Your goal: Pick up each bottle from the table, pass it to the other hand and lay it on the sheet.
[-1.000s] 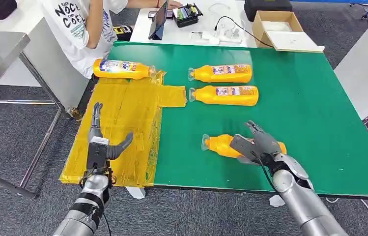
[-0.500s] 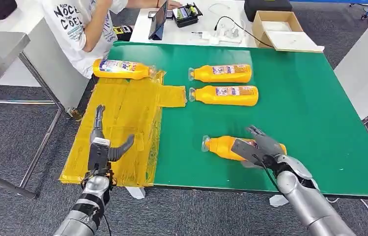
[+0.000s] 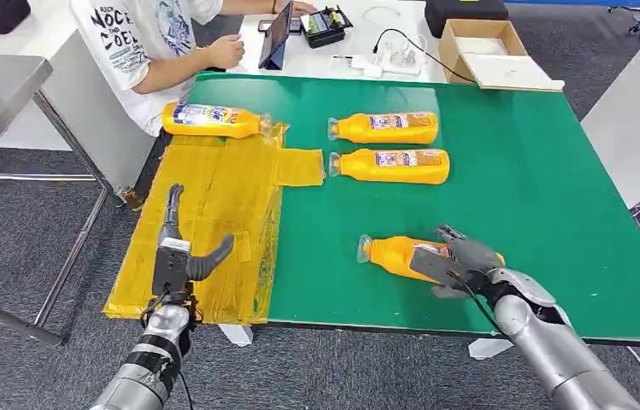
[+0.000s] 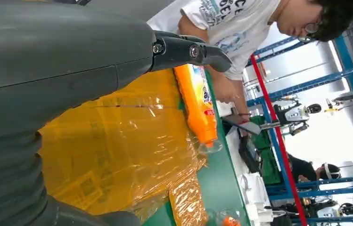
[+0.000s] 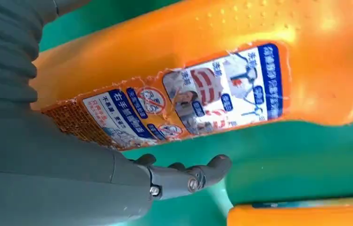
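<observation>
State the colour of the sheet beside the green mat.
The sheet is glossy translucent yellow-orange, clearest in the head view.

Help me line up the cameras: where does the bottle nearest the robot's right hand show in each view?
Head view: nearest bottle lies low, right of centre, under the right hand.
Left wrist view: not in it.
Right wrist view: its label spans the frame.
Shared landmark: green table.

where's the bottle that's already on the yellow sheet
In the head view it lies at the far end of the yellow sheet, one orange bottle on its side at the table's left, just in front of the seated person.
</observation>
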`<action>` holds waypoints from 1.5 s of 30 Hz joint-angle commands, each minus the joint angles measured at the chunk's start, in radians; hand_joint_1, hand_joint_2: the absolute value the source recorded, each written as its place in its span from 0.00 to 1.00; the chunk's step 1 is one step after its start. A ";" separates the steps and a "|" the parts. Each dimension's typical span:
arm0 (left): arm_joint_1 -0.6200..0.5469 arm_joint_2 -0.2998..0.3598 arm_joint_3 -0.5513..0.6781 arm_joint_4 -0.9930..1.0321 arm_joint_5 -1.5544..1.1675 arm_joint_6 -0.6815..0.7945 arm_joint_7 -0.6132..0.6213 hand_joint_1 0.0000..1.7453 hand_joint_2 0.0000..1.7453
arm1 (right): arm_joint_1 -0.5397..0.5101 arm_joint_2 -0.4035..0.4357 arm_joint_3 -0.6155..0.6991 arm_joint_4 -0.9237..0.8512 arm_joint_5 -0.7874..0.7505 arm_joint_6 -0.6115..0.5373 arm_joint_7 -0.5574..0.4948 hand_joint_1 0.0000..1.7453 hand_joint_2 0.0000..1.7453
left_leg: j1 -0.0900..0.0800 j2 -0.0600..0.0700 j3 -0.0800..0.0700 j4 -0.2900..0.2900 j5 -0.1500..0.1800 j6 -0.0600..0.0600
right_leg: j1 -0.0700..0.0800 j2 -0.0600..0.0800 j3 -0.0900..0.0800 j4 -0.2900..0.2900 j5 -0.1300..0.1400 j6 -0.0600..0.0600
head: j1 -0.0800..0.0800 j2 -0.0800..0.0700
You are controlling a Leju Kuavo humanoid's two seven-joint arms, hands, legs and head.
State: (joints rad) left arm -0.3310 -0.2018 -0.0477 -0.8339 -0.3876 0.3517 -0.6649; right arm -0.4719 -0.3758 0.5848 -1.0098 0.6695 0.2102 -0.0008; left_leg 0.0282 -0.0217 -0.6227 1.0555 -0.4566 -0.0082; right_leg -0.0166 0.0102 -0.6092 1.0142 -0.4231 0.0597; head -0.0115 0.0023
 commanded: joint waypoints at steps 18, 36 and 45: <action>-0.028 0.010 -0.006 0.064 0.000 -0.006 -0.008 0.00 1.00 | -0.011 -0.038 0.084 0.005 0.020 -0.008 0.060 0.00 1.00 | -0.001 0.002 0.004 -0.003 0.000 0.002 | 0.000 -0.001 0.004 -0.002 0.000 -0.002 | 0.000 0.000; -0.032 0.008 -0.007 0.073 -0.002 -0.006 -0.006 0.00 1.00 | -0.002 -0.068 0.108 -0.005 0.009 0.029 0.063 1.00 1.00 | 0.000 0.001 0.002 -0.001 0.000 0.001 | 0.000 -0.001 0.002 -0.001 0.000 -0.001 | 0.000 0.000; -0.035 0.006 -0.009 0.073 -0.002 -0.007 -0.004 0.00 1.00 | 0.011 -0.054 0.094 -0.017 -0.001 -0.007 0.048 1.00 1.00 | -0.001 0.002 0.005 -0.003 0.000 0.002 | 0.000 -0.001 0.005 -0.003 0.000 -0.003 | 0.000 0.000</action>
State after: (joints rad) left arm -0.3346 -0.2029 -0.0481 -0.8171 -0.3918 0.3517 -0.6611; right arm -0.4779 -0.4433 0.6592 -1.0338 0.6786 0.2289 0.0599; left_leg 0.0283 -0.0215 -0.6220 1.0555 -0.4566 -0.0082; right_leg -0.0164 0.0103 -0.6090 1.0142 -0.4231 0.0598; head -0.0118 0.0023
